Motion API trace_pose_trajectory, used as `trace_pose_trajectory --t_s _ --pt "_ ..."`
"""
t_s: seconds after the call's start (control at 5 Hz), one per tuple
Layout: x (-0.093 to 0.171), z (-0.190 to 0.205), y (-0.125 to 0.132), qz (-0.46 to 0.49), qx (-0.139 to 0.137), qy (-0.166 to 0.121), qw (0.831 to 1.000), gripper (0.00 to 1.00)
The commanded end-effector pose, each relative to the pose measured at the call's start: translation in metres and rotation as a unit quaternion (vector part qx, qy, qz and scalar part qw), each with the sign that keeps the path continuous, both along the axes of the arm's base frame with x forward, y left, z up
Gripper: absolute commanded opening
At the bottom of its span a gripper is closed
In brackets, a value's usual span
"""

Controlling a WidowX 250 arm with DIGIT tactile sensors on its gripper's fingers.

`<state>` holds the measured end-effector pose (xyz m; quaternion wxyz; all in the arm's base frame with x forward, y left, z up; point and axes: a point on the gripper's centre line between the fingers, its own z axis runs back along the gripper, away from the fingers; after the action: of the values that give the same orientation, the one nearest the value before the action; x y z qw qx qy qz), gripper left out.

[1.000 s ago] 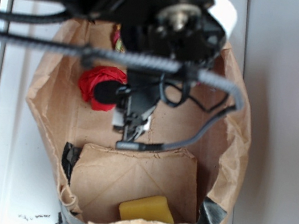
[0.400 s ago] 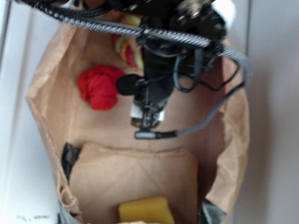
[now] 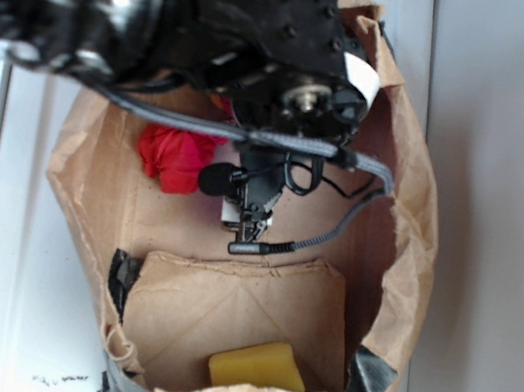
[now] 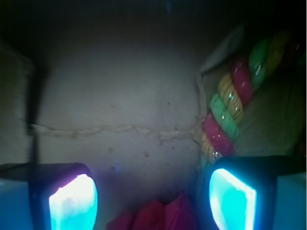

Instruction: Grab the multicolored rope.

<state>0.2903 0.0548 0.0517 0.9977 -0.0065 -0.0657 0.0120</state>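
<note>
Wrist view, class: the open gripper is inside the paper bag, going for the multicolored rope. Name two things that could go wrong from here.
1. The multicolored rope lies off to one side, beyond one fingertip, not between the fingers of the gripper. Closing now would likely miss it.
2. The red wad sits low between the fingers, so it might be grabbed instead.

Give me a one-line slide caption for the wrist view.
Open gripper over the paper bag floor, multicolored rope ahead by one finger, red paper wad at the bottom edge between the fingers.
</note>
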Motion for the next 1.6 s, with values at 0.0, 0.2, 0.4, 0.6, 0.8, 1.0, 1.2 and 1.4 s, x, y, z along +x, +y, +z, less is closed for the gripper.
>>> trace_pose_trajectory --t_s 0.0,0.2,0.4,0.6,0.8,1.0,1.2,1.4 --pt "0.0191 0.0172 0.0265 0.033 -0.008 -0.026 0.999 1.0" --pt "0.0165 0.0145 0.0279 0.044 -0.006 -0.022 0.999 1.0" --pt "0.0167 0.0151 0.0249 0.053 -0.005 -0.016 0.998 1.0" --pt "0.0172 0.0144 0.0239 0.056 -0.007 -0.014 0.998 1.0" --pt "0.017 0.0132 0.0249 0.053 -0.008 -0.007 0.999 1.0" --pt "0.017 0.0132 0.0249 0.053 -0.008 -0.007 0.999 1.0" --pt "0.017 0.0132 0.0249 0.053 -0.008 -0.007 0.999 1.0" --pt "0.017 0.0132 0.0249 0.053 -0.008 -0.007 0.999 1.0"
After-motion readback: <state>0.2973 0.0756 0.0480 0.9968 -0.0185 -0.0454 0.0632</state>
